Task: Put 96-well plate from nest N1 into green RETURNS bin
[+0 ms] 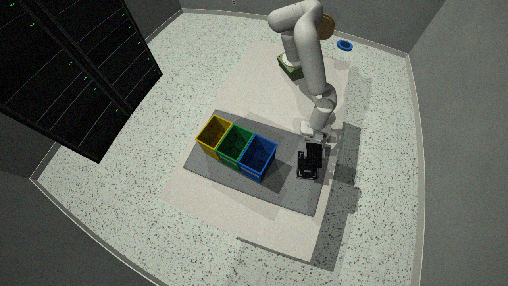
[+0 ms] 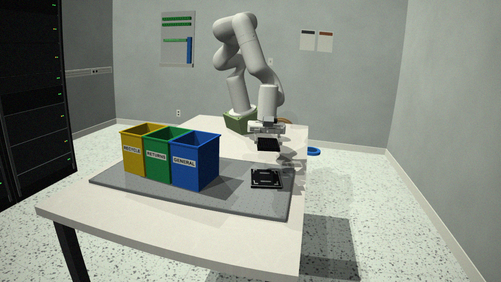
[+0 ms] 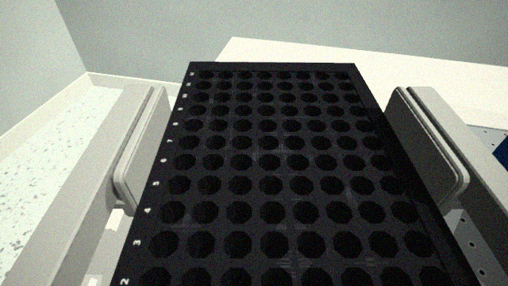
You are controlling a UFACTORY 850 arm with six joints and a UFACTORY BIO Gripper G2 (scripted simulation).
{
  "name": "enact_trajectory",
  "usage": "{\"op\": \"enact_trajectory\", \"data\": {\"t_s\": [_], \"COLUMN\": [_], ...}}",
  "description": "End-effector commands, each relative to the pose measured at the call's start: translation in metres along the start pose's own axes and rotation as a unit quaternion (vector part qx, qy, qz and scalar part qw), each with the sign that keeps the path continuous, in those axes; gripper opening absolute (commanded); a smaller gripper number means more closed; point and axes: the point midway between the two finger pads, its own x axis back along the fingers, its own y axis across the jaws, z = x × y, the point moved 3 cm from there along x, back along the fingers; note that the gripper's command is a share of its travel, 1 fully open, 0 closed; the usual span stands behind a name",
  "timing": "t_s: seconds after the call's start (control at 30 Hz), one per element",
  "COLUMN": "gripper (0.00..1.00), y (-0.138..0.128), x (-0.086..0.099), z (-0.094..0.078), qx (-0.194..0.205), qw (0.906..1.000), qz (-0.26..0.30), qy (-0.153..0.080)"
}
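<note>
The black 96-well plate (image 1: 314, 155) (image 2: 268, 144) (image 3: 270, 159) is held level in the air between the fingers of my gripper (image 1: 314, 150) (image 2: 269, 140) (image 3: 279, 151), which is shut on its two long sides. It hangs above the black plate nest N1 (image 1: 307, 173) (image 2: 265, 185), whose seat shows bare in the exterior view. The green RETURNS bin (image 1: 227, 162) (image 2: 157, 167) stands upright and open between the yellow RECYCLE bin (image 1: 212, 152) (image 2: 133, 163) and the blue GENERAL bin (image 1: 251, 174) (image 2: 184, 176), both also upright.
The three bins stand close side by side on the grey perforated board (image 1: 298, 202) (image 2: 245, 209). The blue bin is the nearest of them to the nest. The nest sits near the board's right end, by the table's (image 1: 291, 234) (image 2: 168, 241) right edge.
</note>
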Motion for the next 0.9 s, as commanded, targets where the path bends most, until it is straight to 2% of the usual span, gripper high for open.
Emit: {"op": "enact_trajectory", "data": {"t_s": [0.0,0.87], "gripper": [0.0,0.0], "y": [0.0,0.0], "x": [-0.001,-0.001], "z": [-0.005,-0.045], "qx": [0.0,0.0], "qw": [1.0,1.0], "qz": [0.0,0.0], "qy": [-0.001,-0.001]}}
